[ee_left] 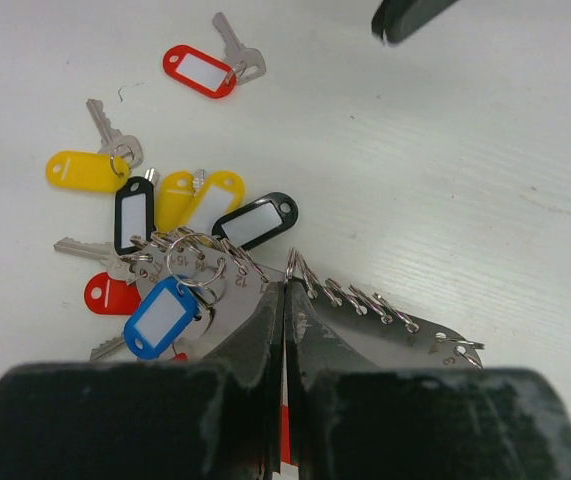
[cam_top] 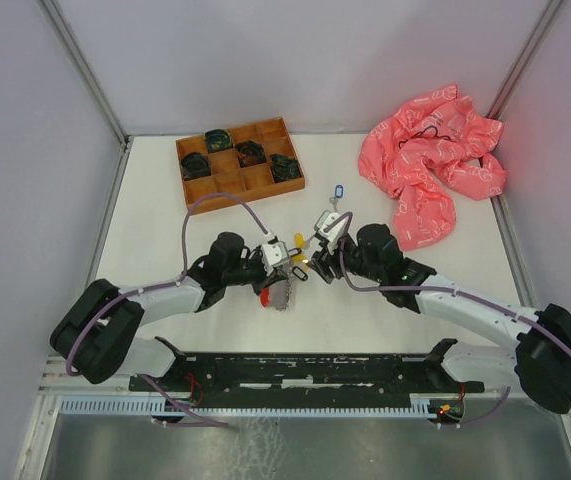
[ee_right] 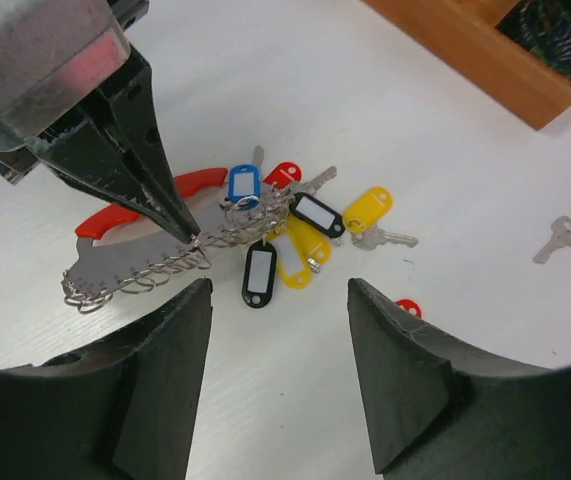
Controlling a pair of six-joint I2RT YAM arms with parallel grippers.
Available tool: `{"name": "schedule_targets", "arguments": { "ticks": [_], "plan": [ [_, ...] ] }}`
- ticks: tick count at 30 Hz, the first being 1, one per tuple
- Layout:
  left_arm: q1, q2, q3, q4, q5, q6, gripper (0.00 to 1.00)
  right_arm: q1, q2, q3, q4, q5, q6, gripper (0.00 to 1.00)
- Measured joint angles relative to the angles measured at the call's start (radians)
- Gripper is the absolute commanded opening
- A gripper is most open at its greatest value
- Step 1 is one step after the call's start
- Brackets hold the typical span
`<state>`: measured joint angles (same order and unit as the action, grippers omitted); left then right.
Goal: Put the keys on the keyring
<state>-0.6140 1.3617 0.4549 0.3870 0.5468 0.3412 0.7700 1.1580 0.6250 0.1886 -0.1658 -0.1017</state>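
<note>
Left gripper: clenched. I see its fingers pressed together on the edge of the keyring, a curved silvery plate with a row of small wire rings along its rim and a red loop handle. The grip sits about midway along the row of rings. The plate is held a little above the white table, directly under this gripper.

Right gripper: released, fingers spread wide with nothing between them. It hangs above the table just opposite the left gripper, and the keyring and its tags lie just ahead of its fingertips.

Keys: a cluster with blue, black, yellow and red tags lies against the plate's end, just to the left of the clenched fingers. The blue tag hangs from a ring on the plate. For the others I cannot tell which are threaded. A red-tagged key lies apart, beyond the cluster. A blue-tagged key lies well beyond the right gripper.

A wooden tray and a pink cloth sit at the far side.
</note>
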Motion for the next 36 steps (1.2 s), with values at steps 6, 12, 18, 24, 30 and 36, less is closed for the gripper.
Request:
{"name": "schedule_targets", "arguments": {
  "ticks": [6, 12, 18, 24, 30, 36],
  "plan": [
    [-0.026, -0.015, 0.018, -0.065, -0.021, 0.037, 0.03, 0.000, 0.067, 0.032, -0.077, -0.080, -0.087, 0.58],
    [-0.050, -0.052, 0.048, -0.138, -0.051, 0.054, 0.03, 0.000, 0.117, 0.003, 0.005, -0.203, -0.190, 0.59],
    [-0.085, -0.065, 0.091, -0.217, -0.101, 0.069, 0.03, 0.000, 0.203, -0.062, 0.129, -0.280, -0.264, 0.57],
    [-0.091, -0.080, 0.092, -0.245, -0.109, 0.070, 0.03, -0.001, 0.222, -0.078, 0.212, -0.315, -0.305, 0.46],
    [-0.090, -0.082, 0.092, -0.244, -0.109, 0.070, 0.03, -0.001, 0.249, -0.078, 0.269, -0.355, -0.311, 0.42],
    [-0.091, -0.117, 0.056, -0.195, -0.108, 0.070, 0.03, -0.001, 0.272, -0.086, 0.320, -0.358, -0.305, 0.42]
  ]
}}
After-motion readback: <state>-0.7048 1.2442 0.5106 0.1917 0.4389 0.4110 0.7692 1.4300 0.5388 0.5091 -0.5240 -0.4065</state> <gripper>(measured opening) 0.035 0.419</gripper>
